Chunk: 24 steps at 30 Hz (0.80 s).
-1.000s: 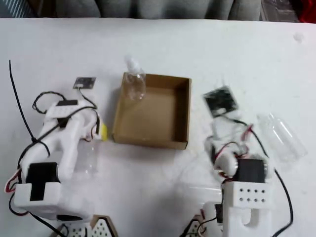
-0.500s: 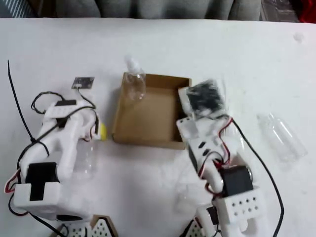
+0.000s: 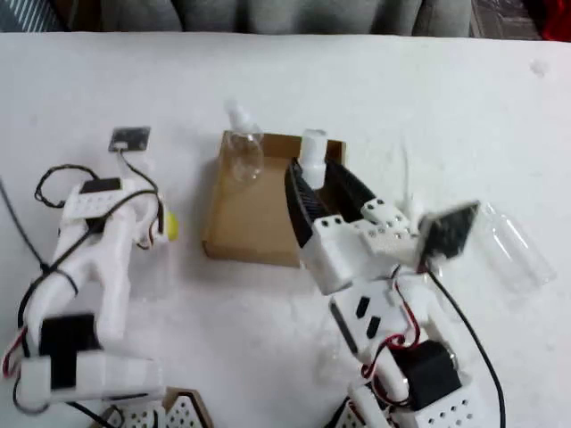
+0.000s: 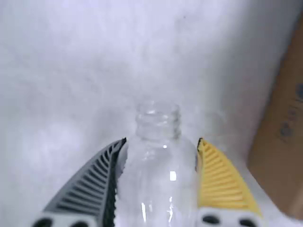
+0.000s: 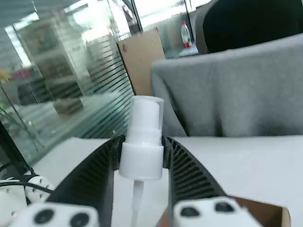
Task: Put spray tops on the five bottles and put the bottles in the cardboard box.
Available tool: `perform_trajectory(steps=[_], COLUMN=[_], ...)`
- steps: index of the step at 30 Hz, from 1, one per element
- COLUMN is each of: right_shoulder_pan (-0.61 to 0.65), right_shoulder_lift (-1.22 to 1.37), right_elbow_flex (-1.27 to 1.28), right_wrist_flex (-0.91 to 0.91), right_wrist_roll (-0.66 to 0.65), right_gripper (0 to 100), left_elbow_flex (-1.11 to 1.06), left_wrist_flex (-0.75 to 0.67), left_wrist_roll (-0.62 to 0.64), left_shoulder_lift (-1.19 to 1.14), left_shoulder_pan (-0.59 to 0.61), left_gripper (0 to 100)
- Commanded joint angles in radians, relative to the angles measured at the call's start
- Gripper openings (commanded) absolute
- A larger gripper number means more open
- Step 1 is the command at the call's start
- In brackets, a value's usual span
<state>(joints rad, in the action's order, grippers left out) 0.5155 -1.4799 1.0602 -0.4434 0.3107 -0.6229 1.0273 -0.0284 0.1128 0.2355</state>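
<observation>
Left gripper [image 4: 161, 142] is pinching the body of an open bottle [image 4: 158, 165] low over the tabletop [image 3: 401, 80], just left of the cardboard box [image 3: 250, 252]; neck bare. Right gripper [image 5: 142, 142] is clamped on a spray top's [image 5: 144, 118] collar, held up above the box, dip tube [image 5: 137, 189] hanging free.

Risks as I see them:
- The tube has to find a narrow neck; any sideways offset and it bends or skates off the lip.
- The bottle is thin and clear, so a screw-on push probably rotates or squashes it in the grip.
- The capped bottle [image 3: 243, 147] is propped on the box's far rim. An arm crossing the box could knock it out.
- A loose bottle [image 3: 513, 245] lies beside the right arm and rolls if clipped.
</observation>
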Motion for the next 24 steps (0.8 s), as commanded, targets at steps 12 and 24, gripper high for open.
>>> perform_trajectory(steps=[12, 24], right_shoulder_pan=[-0.254, -0.255], right_shoulder_lift=[-0.278, 0.194], right_elbow_flex=[0.166, -0.315], right_wrist_flex=[0.522, 0.536], right_wrist_roll=[0.015, 0.014], right_gripper=[1.5, 1.5], left_elbow_flex=[0.008, -0.322], left_wrist_flex=[0.094, -0.192], left_wrist_roll=[-0.005, -0.003], left_shoulder_lift=[0.719, 1.188], left_shoulder_pan=[-0.116, -0.297], left_gripper=[2, 2])
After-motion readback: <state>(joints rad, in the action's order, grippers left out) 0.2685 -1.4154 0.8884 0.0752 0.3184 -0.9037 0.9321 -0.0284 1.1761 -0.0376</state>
